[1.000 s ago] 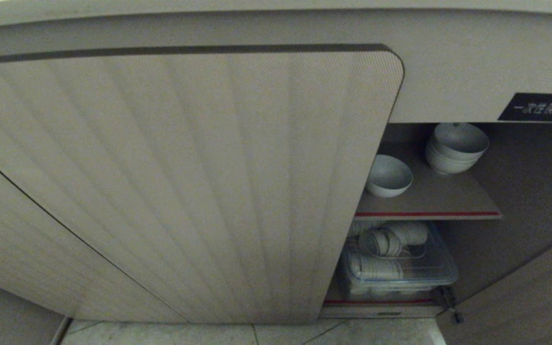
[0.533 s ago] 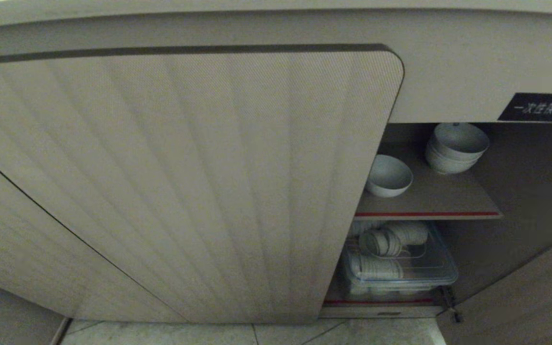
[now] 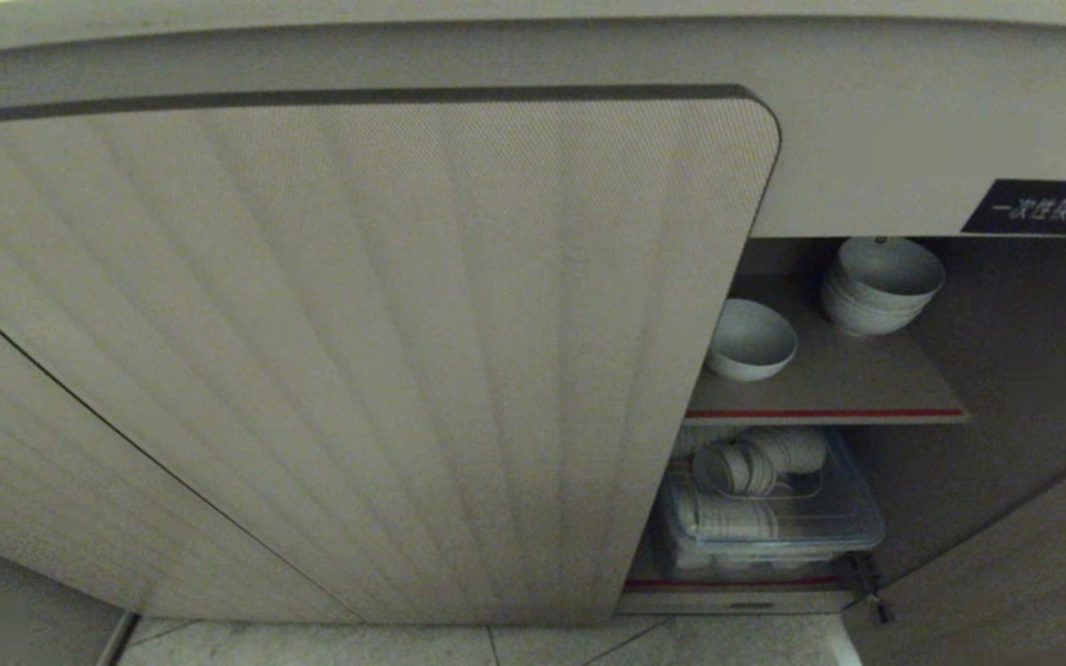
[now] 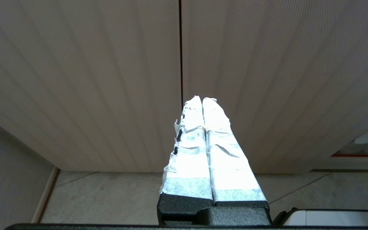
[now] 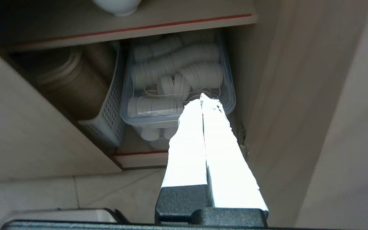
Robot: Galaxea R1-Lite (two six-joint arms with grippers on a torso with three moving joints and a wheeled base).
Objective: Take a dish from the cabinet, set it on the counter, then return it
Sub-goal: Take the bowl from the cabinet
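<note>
Below, pale tiled floor [image 3: 496,647] beneath cabinet [image 3: 357,324].

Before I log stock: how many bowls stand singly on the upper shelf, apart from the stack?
1. The single white bowl sits at the shelf's left, beside the door edge; the stack of bowls stands further back right. The door may hide more.

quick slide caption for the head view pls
Open cabinet: a single white dish beside a stack of bowls on the upper shelf, ribbed door covering the left.
</note>
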